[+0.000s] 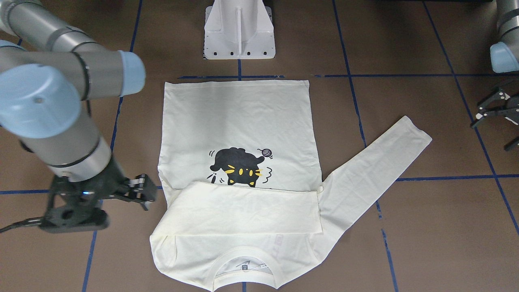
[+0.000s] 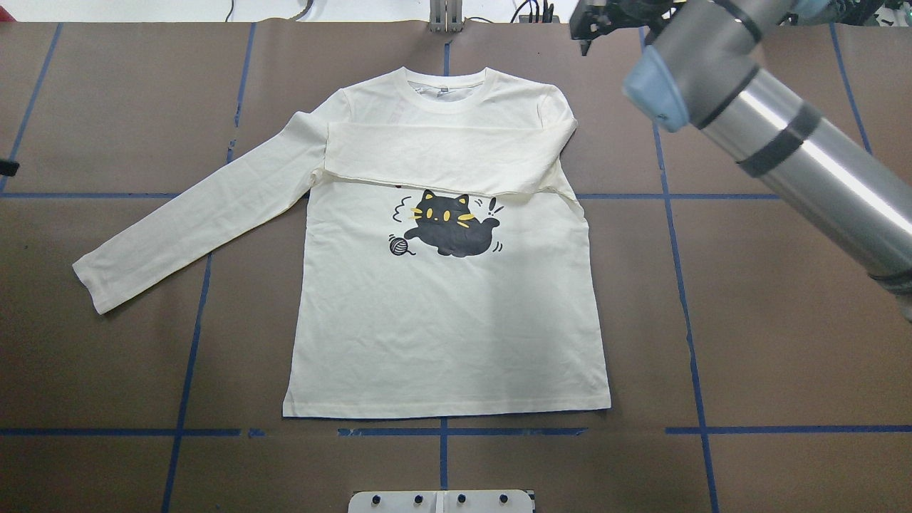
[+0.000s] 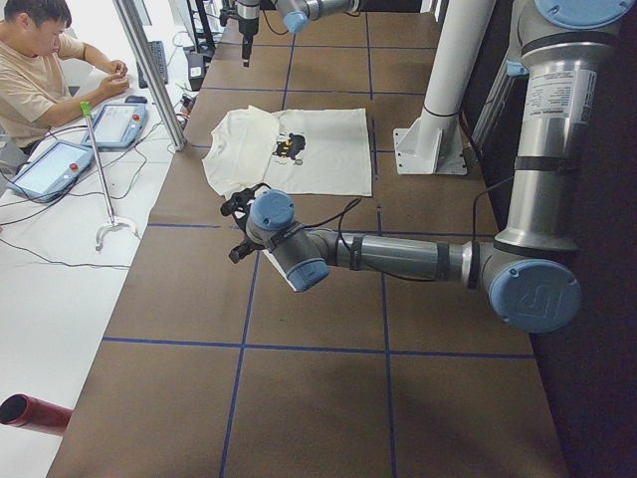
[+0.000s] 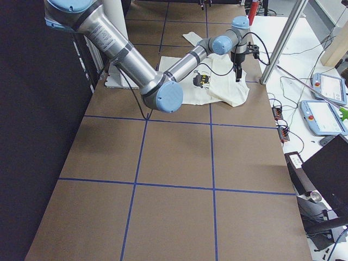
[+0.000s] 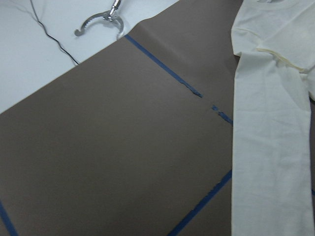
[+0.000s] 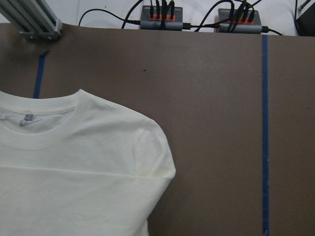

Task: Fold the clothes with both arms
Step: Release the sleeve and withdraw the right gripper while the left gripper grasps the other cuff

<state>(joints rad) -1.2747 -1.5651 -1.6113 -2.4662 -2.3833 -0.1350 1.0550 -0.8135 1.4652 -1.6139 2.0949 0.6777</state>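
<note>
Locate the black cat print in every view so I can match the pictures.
Exterior front-facing: cat print, centre, upside down.
Overhead exterior: cat print, centre, upright.
Exterior left: cat print, upper centre, small.
Exterior right: cat print, upper centre, small.
Left wrist-mounted: not in it.
Right wrist-mounted: not in it.
Shared landmark: folded sleeve bordering the cat's head.
</note>
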